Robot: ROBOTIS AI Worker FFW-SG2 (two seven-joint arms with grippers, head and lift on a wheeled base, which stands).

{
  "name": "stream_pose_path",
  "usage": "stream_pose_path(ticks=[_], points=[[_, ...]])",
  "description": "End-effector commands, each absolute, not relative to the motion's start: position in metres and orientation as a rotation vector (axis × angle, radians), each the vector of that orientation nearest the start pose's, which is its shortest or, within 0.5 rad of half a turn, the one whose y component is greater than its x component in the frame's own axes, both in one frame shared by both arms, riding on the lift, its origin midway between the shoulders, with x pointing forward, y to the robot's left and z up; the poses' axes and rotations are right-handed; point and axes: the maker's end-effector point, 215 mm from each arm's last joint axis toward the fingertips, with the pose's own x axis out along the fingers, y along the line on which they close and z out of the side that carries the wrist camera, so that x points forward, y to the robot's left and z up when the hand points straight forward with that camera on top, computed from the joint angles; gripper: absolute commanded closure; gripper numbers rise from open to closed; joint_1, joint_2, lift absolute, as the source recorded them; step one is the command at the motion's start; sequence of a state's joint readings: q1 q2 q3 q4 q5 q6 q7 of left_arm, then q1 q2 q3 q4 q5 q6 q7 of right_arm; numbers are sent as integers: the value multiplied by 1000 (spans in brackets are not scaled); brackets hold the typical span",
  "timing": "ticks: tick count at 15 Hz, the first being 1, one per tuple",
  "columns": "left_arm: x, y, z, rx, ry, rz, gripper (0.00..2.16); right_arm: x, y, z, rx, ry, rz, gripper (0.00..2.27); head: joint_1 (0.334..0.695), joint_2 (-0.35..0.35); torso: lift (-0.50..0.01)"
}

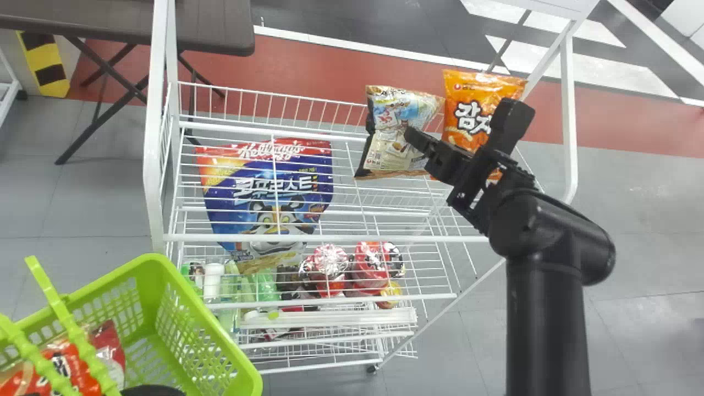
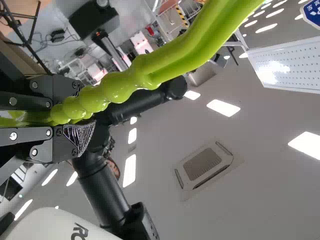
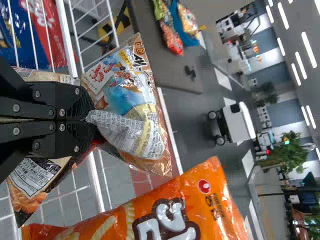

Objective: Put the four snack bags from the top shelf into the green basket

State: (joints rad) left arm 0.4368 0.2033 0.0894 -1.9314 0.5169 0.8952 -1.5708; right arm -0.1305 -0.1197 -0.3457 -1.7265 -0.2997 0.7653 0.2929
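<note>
My right gripper is over the top shelf, at the pale blue-and-beige snack bag. In the right wrist view this gripper is shut on a crinkled fold of that bag. An orange snack bag stands just to the right of it; its front faces the wrist camera. The green basket is at the lower left with red-and-orange snack packaging inside. In the left wrist view my left gripper is shut on the basket's green handle.
A large blue-and-red cereal bag lies at the left of the white wire rack. Cups and bottles stand on a lower level. The rack's white posts rise at its sides. Behind is a dark table.
</note>
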Motion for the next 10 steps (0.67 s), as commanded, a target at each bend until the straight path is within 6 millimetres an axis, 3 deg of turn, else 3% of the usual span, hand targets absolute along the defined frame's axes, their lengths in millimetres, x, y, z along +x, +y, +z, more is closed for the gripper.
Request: stream_pose_path(ticks=[1, 3, 6, 10], points=[[219, 78, -345, -986, 522, -1548, 2148, 557, -312, -328, 369, 330, 161, 2256, 695, -350, 0], [219, 77, -345, -987, 523, -1549, 2148, 511, -265, -314, 444, 364, 276, 2256, 695, -347, 0], [218, 74, -343, -984, 521, -1559, 2148, 436, -166, -305, 501, 464, 495, 2256, 695, -277, 0], [217, 74, -343, -984, 521, -1561, 2148, 358, -59, -342, 511, 699, 717, 2256, 695, -131, 0]])
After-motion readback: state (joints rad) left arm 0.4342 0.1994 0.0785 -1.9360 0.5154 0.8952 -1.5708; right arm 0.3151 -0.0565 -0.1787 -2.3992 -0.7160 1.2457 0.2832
